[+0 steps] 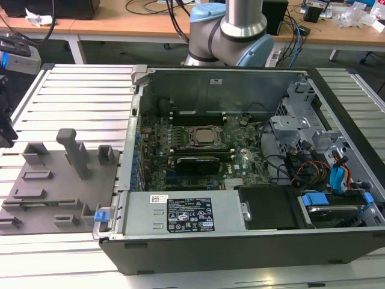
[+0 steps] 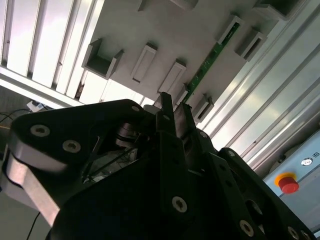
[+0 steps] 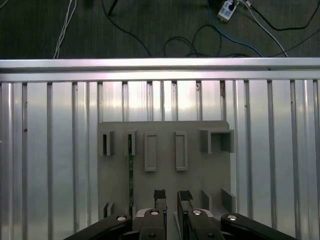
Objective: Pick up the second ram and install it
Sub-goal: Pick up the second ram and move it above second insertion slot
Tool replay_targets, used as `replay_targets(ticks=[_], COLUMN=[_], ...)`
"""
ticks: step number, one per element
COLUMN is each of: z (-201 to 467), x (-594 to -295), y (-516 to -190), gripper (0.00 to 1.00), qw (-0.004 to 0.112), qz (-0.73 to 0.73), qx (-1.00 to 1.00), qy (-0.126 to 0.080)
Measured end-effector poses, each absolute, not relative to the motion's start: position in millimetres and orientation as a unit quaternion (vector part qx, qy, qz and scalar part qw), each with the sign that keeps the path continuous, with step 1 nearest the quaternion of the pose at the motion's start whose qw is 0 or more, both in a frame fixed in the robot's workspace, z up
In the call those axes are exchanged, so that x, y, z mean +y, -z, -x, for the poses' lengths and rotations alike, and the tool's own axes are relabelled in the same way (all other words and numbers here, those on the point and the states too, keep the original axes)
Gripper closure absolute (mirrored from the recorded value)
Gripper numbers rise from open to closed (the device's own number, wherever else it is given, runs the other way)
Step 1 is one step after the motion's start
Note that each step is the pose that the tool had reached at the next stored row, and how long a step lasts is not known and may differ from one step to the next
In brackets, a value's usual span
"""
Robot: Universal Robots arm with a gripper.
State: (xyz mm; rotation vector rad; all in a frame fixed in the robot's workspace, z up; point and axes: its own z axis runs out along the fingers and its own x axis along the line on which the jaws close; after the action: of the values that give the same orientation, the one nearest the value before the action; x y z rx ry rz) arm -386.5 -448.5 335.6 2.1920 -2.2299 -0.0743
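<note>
The second ram (image 3: 131, 175) is a slim green stick standing on edge in a slot of the grey holder plate (image 3: 215, 175). In the second wrist view the ram (image 2: 210, 62) runs as a thin green strip across the plate. My gripper (image 3: 172, 196) hangs above the plate's near edge, open, with nothing between its two dark fingertips (image 3: 160, 195). The ram lies a short way off to one side of the fingers, not between them. In the exterior view the gripper's black body (image 1: 5, 120) shows at the left edge, above the holder plate (image 1: 54, 192).
The open computer case (image 1: 240, 241) lies to the exterior view's right of the plate, with the CPU socket (image 1: 204, 136) and black memory slots (image 1: 192, 115) inside. A ribbed aluminium table (image 1: 78, 96) carries both. Grey blocks (image 1: 75, 150) stand up from the plate.
</note>
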Motion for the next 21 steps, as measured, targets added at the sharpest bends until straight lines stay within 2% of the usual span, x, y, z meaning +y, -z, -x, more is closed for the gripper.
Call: replay_targets(ticks=[21], z=[386.6], x=[-448.6], y=[-316.1], gripper=[0.76], qw=[0.007], qz=[-0.703], qx=[-0.710], qy=[0.024])
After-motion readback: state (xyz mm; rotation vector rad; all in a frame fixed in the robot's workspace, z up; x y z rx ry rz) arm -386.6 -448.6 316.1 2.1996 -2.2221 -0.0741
